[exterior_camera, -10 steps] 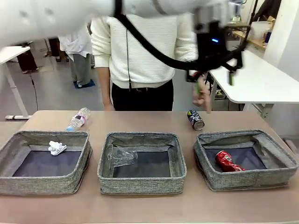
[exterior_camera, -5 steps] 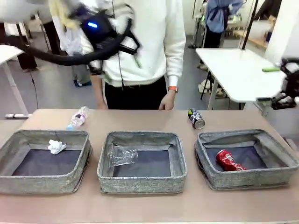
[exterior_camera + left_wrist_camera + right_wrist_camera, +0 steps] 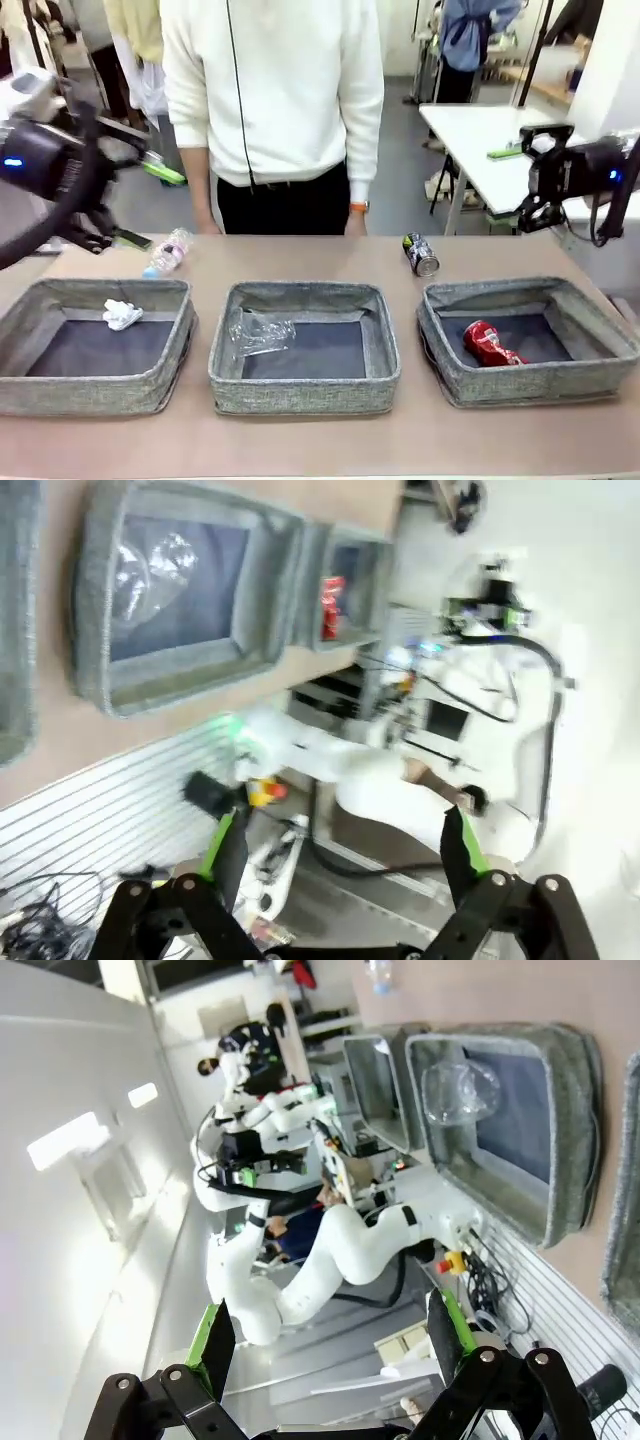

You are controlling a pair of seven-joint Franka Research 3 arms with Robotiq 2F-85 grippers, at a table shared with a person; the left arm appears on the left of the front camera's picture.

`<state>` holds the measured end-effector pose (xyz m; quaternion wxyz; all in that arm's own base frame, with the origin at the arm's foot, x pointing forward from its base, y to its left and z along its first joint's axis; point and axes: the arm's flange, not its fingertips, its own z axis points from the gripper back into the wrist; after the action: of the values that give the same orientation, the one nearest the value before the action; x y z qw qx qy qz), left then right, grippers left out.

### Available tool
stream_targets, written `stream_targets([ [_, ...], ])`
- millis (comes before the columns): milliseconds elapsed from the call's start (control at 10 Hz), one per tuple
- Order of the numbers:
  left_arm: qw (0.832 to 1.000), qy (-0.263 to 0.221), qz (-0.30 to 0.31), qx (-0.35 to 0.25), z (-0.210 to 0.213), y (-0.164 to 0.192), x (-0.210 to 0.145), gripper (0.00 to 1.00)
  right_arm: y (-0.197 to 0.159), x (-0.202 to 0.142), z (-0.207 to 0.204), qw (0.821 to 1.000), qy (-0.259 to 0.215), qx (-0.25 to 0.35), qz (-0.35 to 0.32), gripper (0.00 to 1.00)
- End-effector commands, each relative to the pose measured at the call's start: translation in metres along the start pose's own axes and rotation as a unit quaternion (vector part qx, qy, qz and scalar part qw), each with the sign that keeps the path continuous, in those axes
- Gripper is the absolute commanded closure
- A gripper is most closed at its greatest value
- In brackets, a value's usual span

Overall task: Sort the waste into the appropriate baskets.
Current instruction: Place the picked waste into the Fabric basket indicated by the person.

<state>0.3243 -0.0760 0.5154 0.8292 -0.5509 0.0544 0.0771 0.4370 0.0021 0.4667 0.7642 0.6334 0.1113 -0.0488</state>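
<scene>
In the front view three grey baskets stand in a row across the lower half of the frame, on the table (image 3: 300, 445). The left basket (image 3: 95, 395) holds the white tissue wad (image 3: 122, 316) near the middle of its back wall. The middle basket (image 3: 300, 395) holds a clear plastic cup against its left wall, and the right basket (image 3: 530, 385) holds the red dented can (image 3: 488, 345). Two items lie on the bare table above the baskets. A clear bottle (image 3: 168, 253) lies on its side at the upper left, and the dark can (image 3: 420, 255) lies tilted just above the right basket's upper left corner. A person (image 3: 280, 100) in a white top stands at the far edge, top centre. The left gripper (image 3: 142, 205) hangs at the left edge of the frame, above the table, jaws wide apart and holding nothing. The right gripper (image 3: 515, 185) hangs at the right edge, well above the right basket, also spread and empty. In each wrist view the green pads (image 3: 222, 840) (image 3: 213, 1335) stand far apart at the bottom of the frame with nothing between them.
</scene>
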Motion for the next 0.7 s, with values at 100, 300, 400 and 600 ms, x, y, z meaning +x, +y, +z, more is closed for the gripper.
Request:
stream_targets([
  [100, 0.992, 0.024, 0.004, -0.120, 0.022, 0.051, -0.010, 0.00, 0.009, 0.008, 0.002, 1.000, 0.007, -0.015, -0.018, 0.00],
  [300, 0.984, 0.060, 0.003, -0.169, 0.020, 0.079, -0.002, 0.00, 0.012, 0.015, -0.004, 0.999, 0.001, -0.017, -0.027, 0.00],
  [400, 0.992, 0.021, 0.010, -0.125, 0.037, 0.044, 0.001, 0.00, 0.003, 0.005, 0.001, 1.000, 0.002, -0.007, -0.008, 0.00],
  [600, 0.992, 0.021, 0.010, -0.125, 0.037, 0.044, 0.001, 0.00, 0.003, 0.005, 0.001, 1.000, 0.002, -0.007, -0.008, 0.00],
])
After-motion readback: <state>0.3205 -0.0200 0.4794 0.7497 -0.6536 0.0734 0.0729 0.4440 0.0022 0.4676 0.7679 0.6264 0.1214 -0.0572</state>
